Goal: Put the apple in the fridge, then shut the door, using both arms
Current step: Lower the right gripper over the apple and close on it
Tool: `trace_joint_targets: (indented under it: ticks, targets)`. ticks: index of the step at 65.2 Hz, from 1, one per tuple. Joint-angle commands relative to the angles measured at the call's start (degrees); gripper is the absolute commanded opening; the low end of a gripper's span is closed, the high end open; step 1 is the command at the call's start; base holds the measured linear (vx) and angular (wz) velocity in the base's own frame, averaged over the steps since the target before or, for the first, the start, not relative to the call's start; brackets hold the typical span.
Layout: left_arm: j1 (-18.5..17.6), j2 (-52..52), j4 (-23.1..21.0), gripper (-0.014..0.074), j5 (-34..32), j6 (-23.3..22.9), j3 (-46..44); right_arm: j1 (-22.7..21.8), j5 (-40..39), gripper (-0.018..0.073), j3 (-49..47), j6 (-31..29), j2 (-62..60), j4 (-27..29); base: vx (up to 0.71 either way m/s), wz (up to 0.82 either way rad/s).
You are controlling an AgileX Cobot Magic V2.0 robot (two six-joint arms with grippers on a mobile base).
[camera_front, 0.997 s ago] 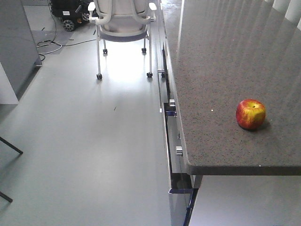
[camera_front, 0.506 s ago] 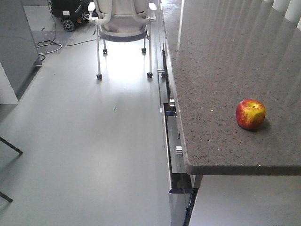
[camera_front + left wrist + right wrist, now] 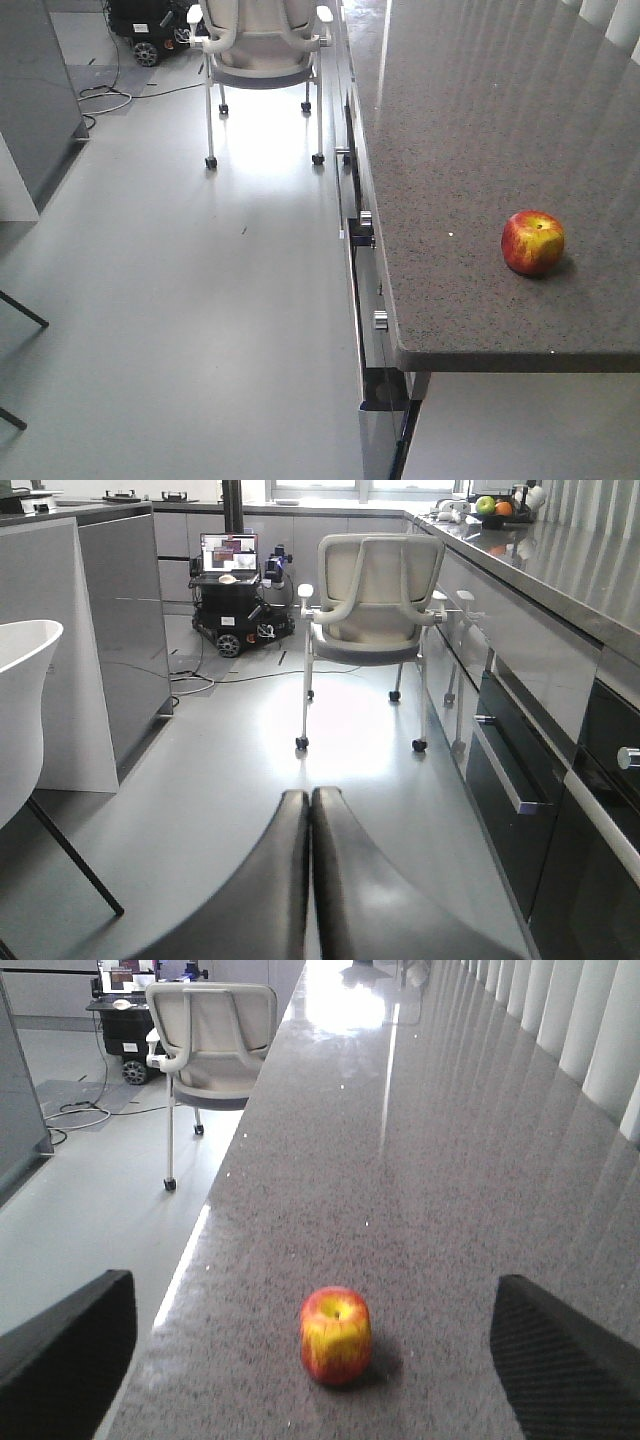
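Nothing of the task is done yet. The apple [image 3: 533, 242] sits on the counter [image 3: 450, 130], near its front edge, dimple up, with nothing touching it. The right gripper [image 3: 310, 1295] hangs well back from it, jaws spread wide and empty, the apple lying between them in the wrist view. The left gripper [image 3: 309, 800] is clenched on nothing and points down the aisle toward a chair [image 3: 370, 580]. Grasping, carrying, placing and closing the door all look to be left. I cannot pick out the fridge for certain; a tall grey panel [image 3: 35, 90] stands at the left. A far bowl [image 3: 492, 522] holds green and orange fruit. The drawers [image 3: 510, 770] show only fronts.
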Motion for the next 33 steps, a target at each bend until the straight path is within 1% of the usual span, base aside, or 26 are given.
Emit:
trace_joint_targets:
  ticks: [1, 16, 25, 33]
  targets:
    - [-0.46, -0.81, -0.03, -0.0006, -3.88, -0.52, -0.97, 0.03, -3.77, 0.0691, -6.43, -0.82, 5.23, -0.14, 0.0, 0.0]
    - [-0.46, -0.81, -0.03, -0.0006, -3.88, -0.52, -0.97, 0.03, 1.95, 0.068, -19.95, -0.61, 22.05, 0.06, 0.0, 0.0]
    - [-0.46, -0.81, -0.03, -0.0006, -3.88, -0.52, -0.97, 0.03, 4.0, 0.0668, -25.14, -0.09, 31.25, -0.01, 0.0, 0.0]
    - [-0.46, -0.81, -0.03, -0.0006, -3.88, -0.52, -0.97, 0.03, 4.96, 0.065, -27.9, 1.85, 38.8, -0.54, 0.0, 0.0]
